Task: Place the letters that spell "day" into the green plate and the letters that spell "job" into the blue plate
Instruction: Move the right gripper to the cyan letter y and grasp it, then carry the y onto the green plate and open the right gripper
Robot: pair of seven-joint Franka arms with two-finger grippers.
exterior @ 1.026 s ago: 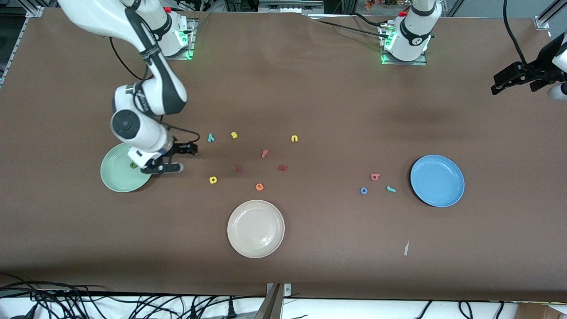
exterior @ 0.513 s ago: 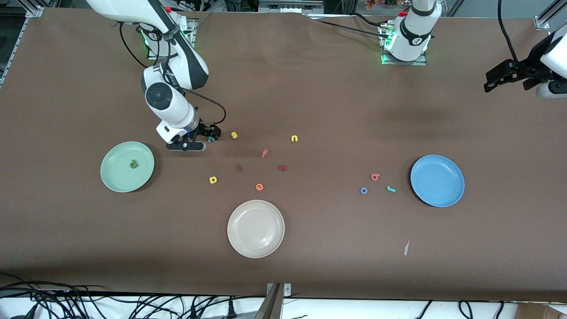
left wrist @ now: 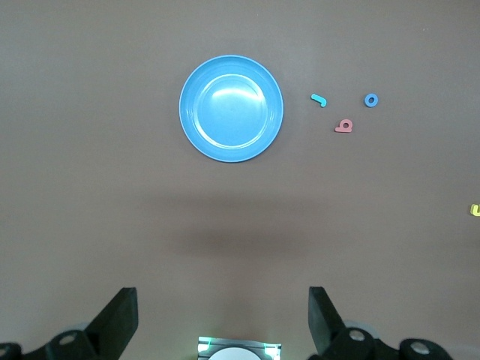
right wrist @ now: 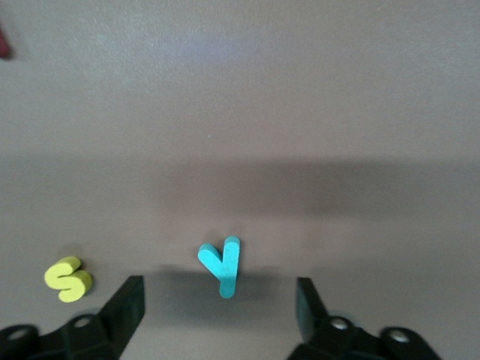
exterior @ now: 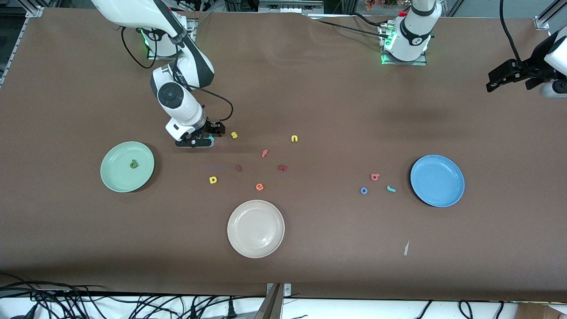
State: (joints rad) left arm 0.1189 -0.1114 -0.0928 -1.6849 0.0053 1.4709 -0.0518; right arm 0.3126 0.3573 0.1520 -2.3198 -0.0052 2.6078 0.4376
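The olive d point(exterior: 133, 164) lies in the mint-green plate point(exterior: 113, 177) at the right arm's end. My right gripper point(exterior: 206, 137) is down at the table, open, its fingers on either side of the teal y point(right wrist: 221, 264) without touching it point(right wrist: 217, 300). The yellow a point(exterior: 213, 180) lies nearer the front camera. The blue plate point(exterior: 437, 180) holds nothing; beside it lie the salmon b point(exterior: 375, 177), blue o point(exterior: 363, 190) and teal j point(exterior: 391, 189). My left gripper point(exterior: 495, 79) waits open, high over the left arm's end point(left wrist: 221, 304), looking down on the blue plate point(left wrist: 231, 108).
A cream plate point(exterior: 255, 228) sits near the front edge. Loose letters lie mid-table: yellow s point(exterior: 234, 135) right beside the right gripper, yellow n point(exterior: 294, 138), pink f point(exterior: 264, 153), orange e point(exterior: 259, 187), two dark red ones point(exterior: 238, 168). A paper scrap point(exterior: 406, 248) lies nearer the front camera than the blue plate.
My right gripper has moved from the green plate's edge, away from the front camera, and come down around the teal y. The left arm has barely shifted.
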